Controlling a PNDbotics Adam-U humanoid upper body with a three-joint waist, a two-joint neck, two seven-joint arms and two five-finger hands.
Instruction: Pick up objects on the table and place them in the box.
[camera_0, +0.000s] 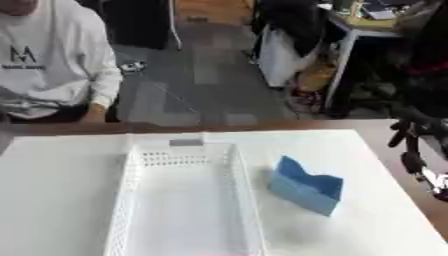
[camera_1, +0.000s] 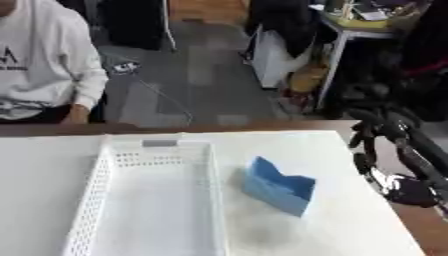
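Risk, left eye view: small blue open-topped paper box (camera_0: 305, 190) stands just right of white perforated plastic basket (camera_0: 136, 200), easily crushed or toppled; right eye view: right hand (camera_1: 372, 137), finger state indiscernible, hangs beyond white tabletop's (camera_1: 350, 220) right edge.

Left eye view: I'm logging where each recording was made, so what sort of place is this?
Probably an office or lab workspace: a white table holding a white perforated basket and a blue object, with a cluttered desk and grey floor beyond.
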